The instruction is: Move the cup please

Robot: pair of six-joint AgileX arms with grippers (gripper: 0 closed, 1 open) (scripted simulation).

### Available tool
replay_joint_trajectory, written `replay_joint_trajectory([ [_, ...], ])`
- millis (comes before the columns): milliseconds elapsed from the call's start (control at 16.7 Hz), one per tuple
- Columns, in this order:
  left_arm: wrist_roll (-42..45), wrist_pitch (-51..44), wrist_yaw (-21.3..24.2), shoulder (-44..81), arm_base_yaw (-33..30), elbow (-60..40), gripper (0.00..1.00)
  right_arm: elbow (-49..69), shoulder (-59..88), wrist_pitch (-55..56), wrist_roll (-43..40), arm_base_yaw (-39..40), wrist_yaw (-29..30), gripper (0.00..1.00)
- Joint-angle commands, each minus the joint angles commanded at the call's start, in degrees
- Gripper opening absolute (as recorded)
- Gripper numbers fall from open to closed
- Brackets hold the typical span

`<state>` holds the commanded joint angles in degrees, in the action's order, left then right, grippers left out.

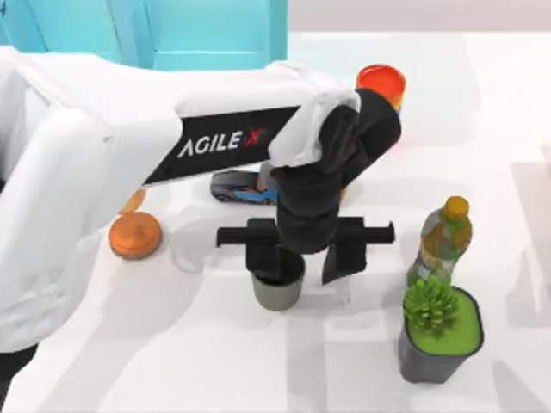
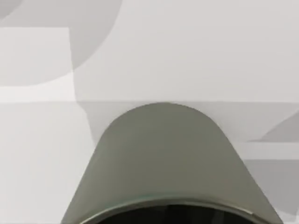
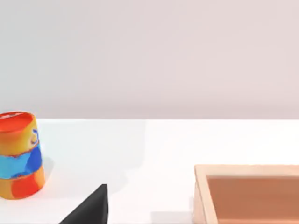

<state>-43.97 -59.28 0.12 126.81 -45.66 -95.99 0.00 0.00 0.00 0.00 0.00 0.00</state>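
Over the table (image 1: 215, 361), left gripper (image 1: 303, 262), fingers apart, one inside the cup (image 1: 277, 291).

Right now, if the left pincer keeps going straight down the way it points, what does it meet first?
Most likely the cup: the left pincer hangs just above it, open, one finger at the cup's rim, the other beside it. The exact gap is unclear.

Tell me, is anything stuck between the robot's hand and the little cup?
No, nothing visible is in the way. The left hand is right at the cup, one finger over its rim and the other outside it. The plant pot and bottle stand off toward the table's right.
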Motion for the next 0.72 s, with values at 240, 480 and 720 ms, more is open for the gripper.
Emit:
replay_joint_trajectory([
  [240, 0.0, 0.0, 0.0, 0.0, 0.0, 0.0, 0.02, 0.0, 0.0, 0.0, 0.0, 0.0, 0.0, 1.0],
  [480, 0.0, 0.0, 0.0, 0.0, 0.0, 0.0, 0.0, 0.0, 0.0, 0.0, 0.0, 0.0, 0.0, 1.0],
  [720, 0.0, 0.0, 0.0, 0.0, 0.0, 0.0, 0.0, 0.0, 0.0, 0.0, 0.0, 0.0, 0.0, 1.0],
])
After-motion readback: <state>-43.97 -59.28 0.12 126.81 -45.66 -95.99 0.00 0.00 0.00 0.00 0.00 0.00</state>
